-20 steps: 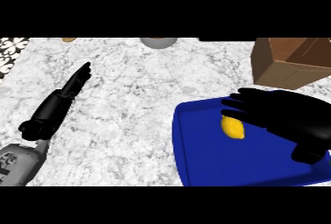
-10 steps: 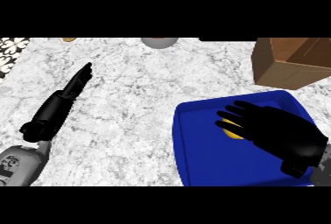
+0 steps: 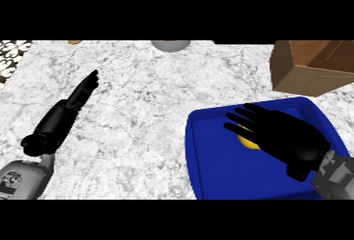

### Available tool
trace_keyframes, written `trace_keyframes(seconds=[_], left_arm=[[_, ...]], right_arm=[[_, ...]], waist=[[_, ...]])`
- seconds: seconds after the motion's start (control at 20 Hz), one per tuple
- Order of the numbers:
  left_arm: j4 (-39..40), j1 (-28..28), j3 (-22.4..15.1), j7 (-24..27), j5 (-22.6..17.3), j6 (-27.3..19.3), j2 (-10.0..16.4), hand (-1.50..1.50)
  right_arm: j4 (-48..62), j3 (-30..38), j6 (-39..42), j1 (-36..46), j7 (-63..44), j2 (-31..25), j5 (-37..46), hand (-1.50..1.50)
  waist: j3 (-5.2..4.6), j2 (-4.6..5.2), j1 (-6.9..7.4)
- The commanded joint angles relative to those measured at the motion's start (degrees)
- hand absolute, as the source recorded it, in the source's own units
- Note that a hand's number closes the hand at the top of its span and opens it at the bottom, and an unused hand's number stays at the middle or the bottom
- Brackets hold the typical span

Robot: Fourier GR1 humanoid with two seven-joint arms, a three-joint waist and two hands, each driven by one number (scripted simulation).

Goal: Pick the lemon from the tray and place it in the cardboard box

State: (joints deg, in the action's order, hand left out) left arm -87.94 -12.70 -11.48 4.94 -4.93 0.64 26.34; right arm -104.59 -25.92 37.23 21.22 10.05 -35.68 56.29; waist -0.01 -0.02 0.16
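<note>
Head view: blue tray [image 3: 228, 180] sits at 4 o'clock on the marble counter [image 3: 152, 93], with the box [image 3: 311, 65] just beyond it at 2 o'clock. The right hand [image 3: 283, 136] lies over the tray's middle, fingers spread and nearly straight, pointing toward 10 o'clock. The lemon [image 3: 247, 141] shows only as a yellow sliver under them, in the tray; contact cannot be told. The left hand [image 3: 66, 115] rests at 9 o'clock, fingers straight and together, pointing to 1 o'clock.
</note>
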Motion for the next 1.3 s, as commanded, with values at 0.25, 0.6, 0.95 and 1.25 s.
trace_keyframes(seconds=[0.25, 0.6, 0.95, 1.25], left_arm=[[3.07, -2.86, 3.03, -0.27, 3.80, 3.39, -3.42, 0.00], [1.22, -1.60, 6.75, -0.83, 4.22, 7.04, -3.46, 0.00], [-0.37, -0.93, 7.43, -1.84, 6.35, 7.80, -6.38, 0.00], [-0.24, 0.31, 9.87, -0.65, 6.89, 9.90, -6.02, 0.00]], right_arm=[[5.66, -0.19, -0.87, 1.09, 1.88, 4.54, 9.72, -1.50], [12.28, 0.71, -4.44, 0.26, 6.09, 9.41, 13.17, -1.50], [20.37, 0.53, -10.90, -1.10, 6.85, 12.88, 20.02, -1.50], [31.79, 4.20, -19.98, 0.91, 12.12, 12.90, 22.84, -1.50]], waist=[[0.00, 0.02, -0.16], [0.00, 0.01, -0.02], [0.01, 0.05, 0.03], [0.02, 0.11, 0.25]])
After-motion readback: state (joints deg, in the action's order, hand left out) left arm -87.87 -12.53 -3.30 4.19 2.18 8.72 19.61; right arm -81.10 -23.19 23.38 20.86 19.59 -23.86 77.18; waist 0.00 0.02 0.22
